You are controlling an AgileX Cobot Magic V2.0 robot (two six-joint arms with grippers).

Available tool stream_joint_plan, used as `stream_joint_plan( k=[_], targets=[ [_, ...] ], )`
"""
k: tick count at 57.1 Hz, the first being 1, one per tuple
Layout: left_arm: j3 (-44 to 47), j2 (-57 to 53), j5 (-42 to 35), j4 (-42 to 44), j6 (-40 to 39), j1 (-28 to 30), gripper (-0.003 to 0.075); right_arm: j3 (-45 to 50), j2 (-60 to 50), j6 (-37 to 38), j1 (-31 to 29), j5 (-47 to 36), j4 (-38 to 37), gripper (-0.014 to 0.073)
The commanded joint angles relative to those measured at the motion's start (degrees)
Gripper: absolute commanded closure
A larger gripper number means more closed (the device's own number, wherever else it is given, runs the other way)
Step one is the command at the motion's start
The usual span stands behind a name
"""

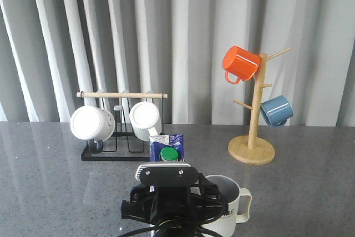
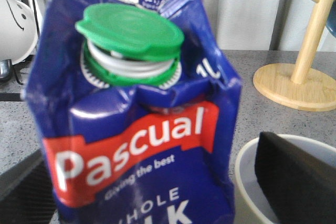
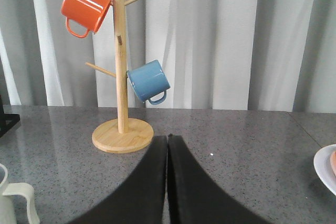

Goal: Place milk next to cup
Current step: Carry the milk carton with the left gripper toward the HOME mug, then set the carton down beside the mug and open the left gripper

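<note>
The milk (image 1: 168, 149) stands upright on the table (image 1: 50, 181), just left of the cup (image 1: 228, 206), between the left gripper's (image 1: 166, 201) fingers (image 2: 294, 174), which are still open. The right gripper's (image 3: 167, 182) fingers are pressed together, holding nothing.

Soft even daylight; the close milk (image 2: 136, 129) looks slightly blurred.
</note>
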Motion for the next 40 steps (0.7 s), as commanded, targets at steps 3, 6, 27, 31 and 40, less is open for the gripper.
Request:
stream_joint_plan(
  k=[3, 6, 27, 31, 40],
  targets=[
    [-1.3, -4.4, -3.0, 2.6, 0.2, -0.3, 0.0, -1.6, -0.3, -0.3, -0.4, -4.1, -0.5, 0.0604],
    [-1.3, -5.4, -3.3, 2.6, 0.2, -0.3, 0.0001, -1.6, -0.3, -0.3, -0.4, -4.1, -0.5, 0.0604],
    [-1.3, -15.7, 1.3, 7.2, 3.4, -0.3, 0.0014, -1.6, -0.3, -0.3, -0.4, -4.1, -0.5, 0.0604],
    [-1.3, -18.6, 2.8, 10.3, 3.5, -0.3, 0.0032, -1.6, -0.3, -0.3, -0.4, -4.1, -0.5, 0.0604],
    [-1.3, -25.0, 5.1, 15.1, 7.3, -0.3, 0.0205, -1.6, -0.3, -0.3, -0.4, -4.1, -0.5, 0.0604]
  ],
)
